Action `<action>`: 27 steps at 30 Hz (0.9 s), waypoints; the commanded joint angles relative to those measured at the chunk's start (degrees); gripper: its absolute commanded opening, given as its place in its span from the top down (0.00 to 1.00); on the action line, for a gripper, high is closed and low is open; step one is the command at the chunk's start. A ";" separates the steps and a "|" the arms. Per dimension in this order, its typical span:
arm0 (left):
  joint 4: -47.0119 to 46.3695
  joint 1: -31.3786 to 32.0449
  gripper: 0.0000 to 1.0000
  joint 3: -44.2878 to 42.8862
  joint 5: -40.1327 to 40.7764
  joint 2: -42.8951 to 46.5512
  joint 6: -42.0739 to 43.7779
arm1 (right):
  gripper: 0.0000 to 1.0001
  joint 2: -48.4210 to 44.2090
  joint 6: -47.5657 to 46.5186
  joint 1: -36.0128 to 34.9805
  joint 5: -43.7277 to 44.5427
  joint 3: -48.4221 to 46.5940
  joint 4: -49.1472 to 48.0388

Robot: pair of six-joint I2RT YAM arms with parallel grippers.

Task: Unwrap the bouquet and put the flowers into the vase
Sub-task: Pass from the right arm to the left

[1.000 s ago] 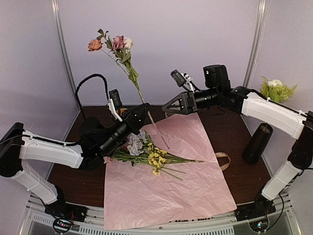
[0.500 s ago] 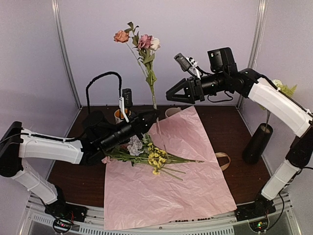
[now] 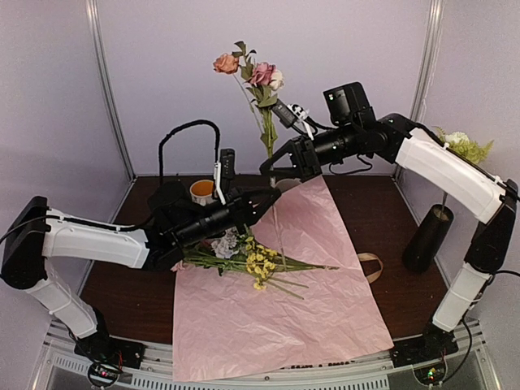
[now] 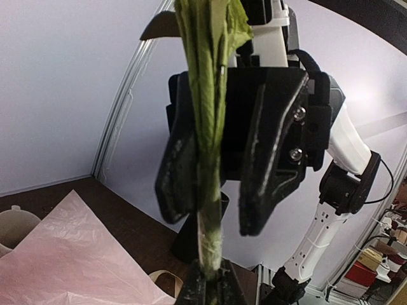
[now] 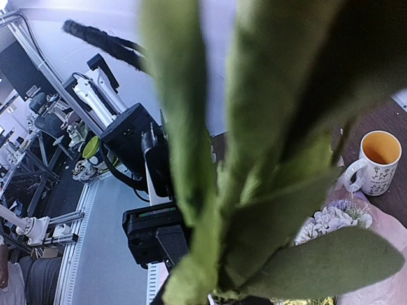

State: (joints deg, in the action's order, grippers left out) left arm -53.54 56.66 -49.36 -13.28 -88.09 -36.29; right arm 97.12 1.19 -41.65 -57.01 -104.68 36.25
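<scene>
The bouquet lies unwrapped: loose flowers [image 3: 244, 256] rest on flat pink paper [image 3: 276, 317]. My left gripper [image 3: 262, 197] [image 4: 213, 286] is shut partway up one long stem [image 4: 210, 159]. It holds the stem upright, with peach, pink and white blooms [image 3: 252, 73] on top. My right gripper [image 3: 275, 166] [image 4: 215, 221] straddles that stem just above. One finger is against the stem and a gap shows beside the other. Green leaves [image 5: 254, 190] hide its jaws in the right wrist view. The black vase [image 3: 428, 237] stands at the right with a white bloom [image 3: 457, 140] above it.
A mug with an orange inside [image 3: 201, 191] [image 5: 380, 162] stands behind the left arm. A cream mug [image 4: 13, 229] sits at the paper's far edge. A beige ribbon [image 3: 370, 264] lies right of the paper. Frame posts and pale walls close in the back.
The left arm has carried the stem rightward and stood it more upright. The right gripper has swung left onto the stem and its jaws have narrowed.
</scene>
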 commanded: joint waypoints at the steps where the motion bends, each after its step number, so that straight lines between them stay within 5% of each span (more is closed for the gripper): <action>1: -1.65 -0.33 1.00 -1.19 -1.03 -0.06 -0.48 | 0.79 0.61 1.24 -0.10 0.76 -1.78 -1.52; 10: -1.44 -0.33 1.00 -0.69 -0.47 0.18 -0.45 | 0.78 -0.06 3.19 0.57 3.98 -1.97 -1.99; 13: -1.01 -0.33 1.00 -0.78 -0.11 0.14 -0.41 | 0.99 -0.41 3.73 0.78 4.10 -1.85 -2.24; 15: -0.13 -0.33 1.00 -1.09 0.24 0.14 -0.38 | 1.00 -0.65 3.75 0.78 4.21 -1.74 -2.24; 20: 10.36 -0.33 0.46 -2.72 4.91 1.61 1.68 | 1.00 -2.01 1.69 2.17 4.44 -3.53 -0.40; 27: 20.79 -0.33 0.40 -1.48 4.34 6.44 8.50 | 1.00 -5.15 -1.39 12.32 7.98 -7.20 4.19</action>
State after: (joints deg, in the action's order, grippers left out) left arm -38.39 56.66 -50.39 -9.56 -85.45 -32.51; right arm 96.33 1.83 -35.44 -52.16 -109.62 38.39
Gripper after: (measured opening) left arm 0.598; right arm 0.038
